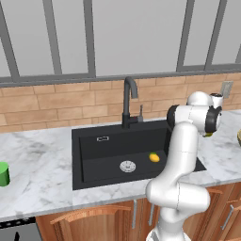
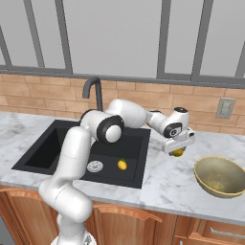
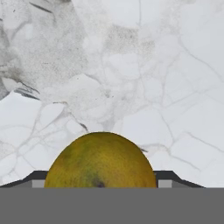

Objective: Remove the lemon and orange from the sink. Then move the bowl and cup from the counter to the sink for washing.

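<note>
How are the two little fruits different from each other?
The lemon is bright yellow; the orange is a duller, darker orange-yellow.
The lemon lies down in the black sink near the drain; the orange is out over the marble counter, beside the sink.
The lemon lies free; the orange sits between the fingers of the claw.
Both are small and about the same size.

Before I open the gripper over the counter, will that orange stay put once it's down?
Probably not. The orange looks round and smooth, so it may roll on the flat marble counter. It looks firm and shouldn't squash. The gripper sits above the counter, between sink and bowl.
</note>
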